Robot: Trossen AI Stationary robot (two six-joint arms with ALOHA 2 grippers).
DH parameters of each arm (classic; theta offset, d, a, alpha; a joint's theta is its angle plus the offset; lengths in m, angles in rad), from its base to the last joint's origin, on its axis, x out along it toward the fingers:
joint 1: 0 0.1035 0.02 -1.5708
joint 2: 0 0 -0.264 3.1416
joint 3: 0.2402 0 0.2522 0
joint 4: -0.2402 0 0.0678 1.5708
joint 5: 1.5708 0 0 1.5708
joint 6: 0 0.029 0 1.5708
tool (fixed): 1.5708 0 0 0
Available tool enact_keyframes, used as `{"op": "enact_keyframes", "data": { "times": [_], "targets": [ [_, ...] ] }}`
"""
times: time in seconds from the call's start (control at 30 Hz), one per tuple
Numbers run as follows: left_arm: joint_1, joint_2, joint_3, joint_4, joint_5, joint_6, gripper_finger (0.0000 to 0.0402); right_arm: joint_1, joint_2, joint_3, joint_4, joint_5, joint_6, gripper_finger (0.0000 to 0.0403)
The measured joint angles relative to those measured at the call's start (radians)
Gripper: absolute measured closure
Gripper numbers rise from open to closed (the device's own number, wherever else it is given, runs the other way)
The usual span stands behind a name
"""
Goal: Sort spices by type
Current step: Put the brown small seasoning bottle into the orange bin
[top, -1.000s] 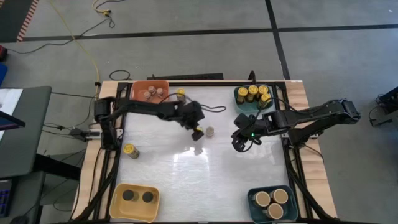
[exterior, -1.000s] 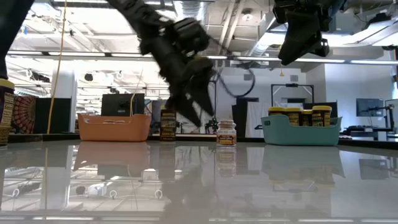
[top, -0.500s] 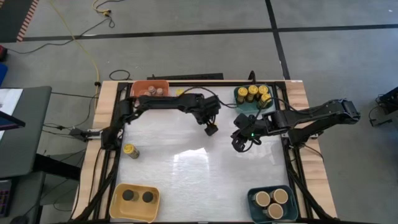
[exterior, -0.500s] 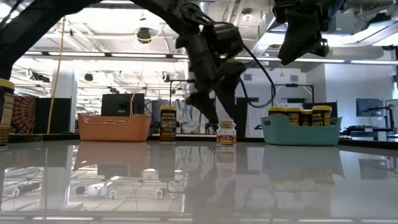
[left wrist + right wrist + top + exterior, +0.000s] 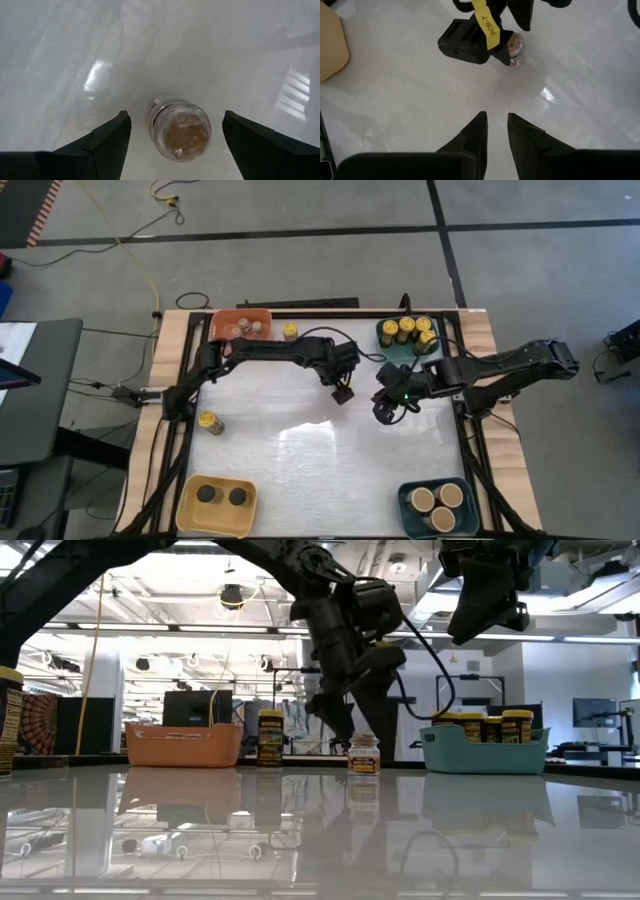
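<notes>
White table (image 5: 300,470), wood rim. Left gripper (image 5: 343,392) near table's middle toward the far edge, fingers spread wide, directly above small grey-topped jar (image 5: 179,131), not gripping. Jar upright on table. Right gripper (image 5: 384,412) near right edge, raised, fingers partly open, holding nothing.

Bright ceiling strip lights flood the room evenly from overhead. The glossy white table (image 5: 300,440) throws back pale glare patches and, seen from table height, mirrors the bins and lamps. The left arm casts only a soft shadow. Through the left wrist camera everything looks hazy, the small jar (image 5: 179,130) slightly blurred.
</notes>
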Motion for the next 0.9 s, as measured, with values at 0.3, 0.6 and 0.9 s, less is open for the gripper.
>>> {"op": "enact_keyframes", "data": {
  "times": [0.3,0.6,0.9],
  "targets": [
    [-0.005,0.000,-0.010,-0.016,-0.042,-0.010,0.0127,0.000,0.000,0.000,0.000,0.000,0.007,0.0300],
    [-0.009,0.000,-0.010,-0.017,-0.060,-0.010,0.0144,0.000,0.000,0.000,0.000,0.000,0.011,0.0300],
    [-0.014,0.000,-0.010,-0.018,-0.061,-0.010,0.0173,0.000,0.000,0.000,0.000,0.000,0.011,0.0300]
  ]
}}
